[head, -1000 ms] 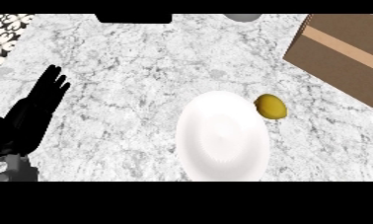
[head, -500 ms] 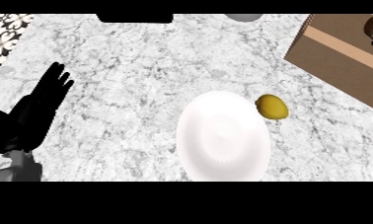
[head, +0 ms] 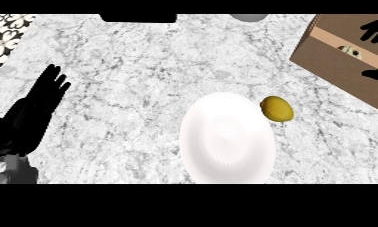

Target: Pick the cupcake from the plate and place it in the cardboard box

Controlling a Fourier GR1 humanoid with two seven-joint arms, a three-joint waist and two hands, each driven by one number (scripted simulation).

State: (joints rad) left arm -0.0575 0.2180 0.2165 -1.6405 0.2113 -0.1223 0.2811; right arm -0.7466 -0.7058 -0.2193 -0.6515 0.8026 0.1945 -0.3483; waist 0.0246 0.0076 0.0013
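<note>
The white plate lies bare on the marble counter, right of the middle. The cardboard box stands at the upper right, cut by the view's edge. Inside it a small pale thing with a dark top shows, likely the cupcake. My right hand is over the box at the right edge: its spread fingers show above the cupcake and its thumb below, neither touching it. At the left edge my left hand rests open, fingers pointing up.
A yellow lemon-like fruit lies on the counter against the plate's upper right rim. A black object and a grey round one sit at the counter's far edge. A patterned surface shows at the upper left.
My right hand's fingers have come into sight over the box, where only a dark edge showed half a second ago. The box shows about as much as before. The left hand has barely moved.
</note>
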